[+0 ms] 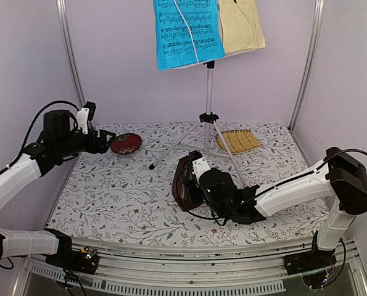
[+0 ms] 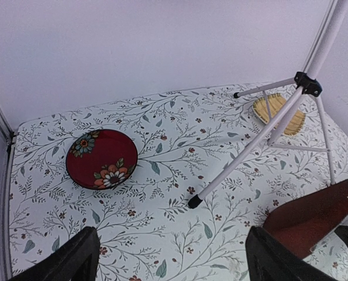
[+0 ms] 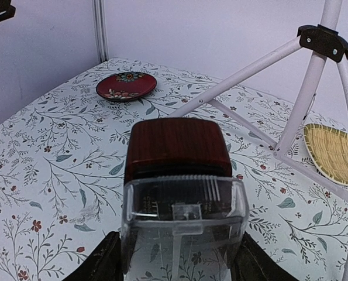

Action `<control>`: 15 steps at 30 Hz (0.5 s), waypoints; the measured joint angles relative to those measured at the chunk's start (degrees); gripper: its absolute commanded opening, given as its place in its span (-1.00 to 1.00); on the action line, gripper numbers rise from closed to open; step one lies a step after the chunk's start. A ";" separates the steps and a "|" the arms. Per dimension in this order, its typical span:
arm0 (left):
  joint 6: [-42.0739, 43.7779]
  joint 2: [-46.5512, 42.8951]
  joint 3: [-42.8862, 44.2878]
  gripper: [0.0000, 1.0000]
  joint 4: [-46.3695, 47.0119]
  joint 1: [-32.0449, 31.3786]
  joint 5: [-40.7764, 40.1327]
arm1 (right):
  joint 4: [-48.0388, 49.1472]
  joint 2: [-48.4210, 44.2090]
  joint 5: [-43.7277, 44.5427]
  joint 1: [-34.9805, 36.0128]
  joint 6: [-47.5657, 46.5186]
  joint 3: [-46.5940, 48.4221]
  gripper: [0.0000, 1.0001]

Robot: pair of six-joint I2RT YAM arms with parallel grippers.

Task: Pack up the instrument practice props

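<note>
Nearest the camera, the right arm [image 1: 294, 185] rose from its base at the counter's [image 1: 109, 203] near right edge, bent sharply at a high elbow, then ran its forearm low and leftward to mid-counter. Its jaws were clenched on the dark red-brown metronome [image 3: 176, 146], one of the black fingers [image 3: 95, 260] pressed against each flank. The metronome's clear cover faced the wrist camera and its wooden body pointed away. It sat just in front of the music stand [image 1: 208, 92], between the tripod's two near legs; whether it rested on the floral cloth or hung just above it could not be told.

On the other side, the left arm [image 1: 16, 176] climbed from the near left corner, its white forearm slanting up and inward and the wrist held level, well above the surface. Its jaws stood released, the two fingers [image 2: 68, 260] spread wide with nothing between them, aimed toward a red flowered dish [image 1: 126, 143] lying flat near the back left.

Farther back, the stand stood upright on three splayed legs at centre rear. A woven straw plate [image 1: 237, 140] lay just beside its right legs. At the top of the pole, the blue music sheet [image 1: 188, 31] hung on the left of the stand's desk and the pale-yellow sheet [image 1: 242, 24] on the right, its inner edge behind the blue one.
</note>
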 measured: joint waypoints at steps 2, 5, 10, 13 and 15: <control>0.00 0.00 0.00 0.77 -0.02 0.00 0.00 | -0.17 0.00 -0.44 -0.24 0.02 0.13 0.16; 0.00 0.00 0.00 0.77 0.00 0.00 0.00 | -0.68 0.00 -1.18 -0.63 0.02 0.46 0.17; 0.00 0.07 0.00 0.77 0.00 0.00 0.02 | -1.44 0.26 -2.56 -1.31 -0.07 1.18 0.24; 0.00 0.26 -0.02 0.77 -0.02 0.00 0.02 | -1.84 0.57 -3.06 -1.55 -0.13 1.70 0.28; 0.00 0.37 -0.02 0.77 0.00 0.00 0.04 | -2.01 0.63 -3.28 -1.60 -0.15 1.84 0.33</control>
